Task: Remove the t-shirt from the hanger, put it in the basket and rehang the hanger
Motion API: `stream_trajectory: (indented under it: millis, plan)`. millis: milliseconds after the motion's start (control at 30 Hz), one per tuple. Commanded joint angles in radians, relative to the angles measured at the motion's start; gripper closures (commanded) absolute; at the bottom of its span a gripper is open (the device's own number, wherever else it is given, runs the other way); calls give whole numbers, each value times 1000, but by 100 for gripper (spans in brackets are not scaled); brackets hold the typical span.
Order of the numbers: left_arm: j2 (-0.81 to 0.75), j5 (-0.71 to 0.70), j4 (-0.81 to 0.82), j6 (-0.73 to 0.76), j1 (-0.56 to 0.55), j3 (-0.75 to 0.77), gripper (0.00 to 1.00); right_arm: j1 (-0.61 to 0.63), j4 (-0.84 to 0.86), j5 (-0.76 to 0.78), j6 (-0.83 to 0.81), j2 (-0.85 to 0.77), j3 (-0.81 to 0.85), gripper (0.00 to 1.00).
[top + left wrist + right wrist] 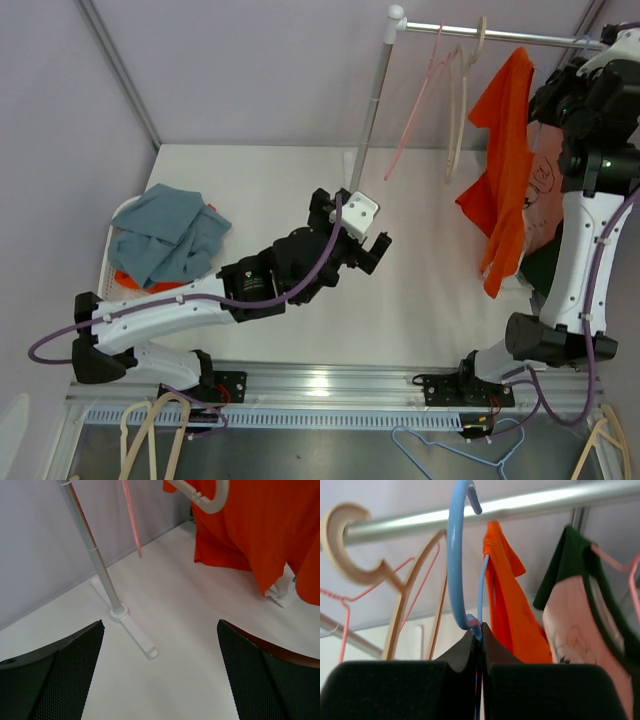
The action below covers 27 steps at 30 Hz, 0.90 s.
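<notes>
Wrist-only: blue hanger between right fingers

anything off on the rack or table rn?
Orange t-shirt hangs bunched and lopsided, one side trailing low. Spare hangers lie loose below the front rail. Nothing looks damaged.

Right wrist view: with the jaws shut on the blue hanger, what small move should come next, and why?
Probably move the blue plastic hanger slightly away from the shiny metal rail, since its hook is already clear. The right jaws are shut on its neck just below the hook, which is off the rail, and the orange t-shirt hangs beside it.
</notes>
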Motion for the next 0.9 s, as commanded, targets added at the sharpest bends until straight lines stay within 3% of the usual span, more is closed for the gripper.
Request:
stream_trajectory:
  millis: [0, 267, 367, 533, 867]
  plan:
    - [-60, -14, 156, 92, -60, -47, 1, 119, -5, 225, 84, -133, -94, 100]
    - [-93, 100, 600, 328, -232, -291, 0, 424, -24, 727, 362, -368, -410, 100]
    - [-96, 149, 679, 306, -278, -369, 1, 472, -109, 842, 481, -422, -443, 100]
    - [-110, 255, 833, 212, -321, -515, 0, 496, -318, 899, 744, -402, -411, 100]
    - [110, 180, 1073, 255, -323, -508, 0, 648, -371, 888, 766, -388, -383, 100]
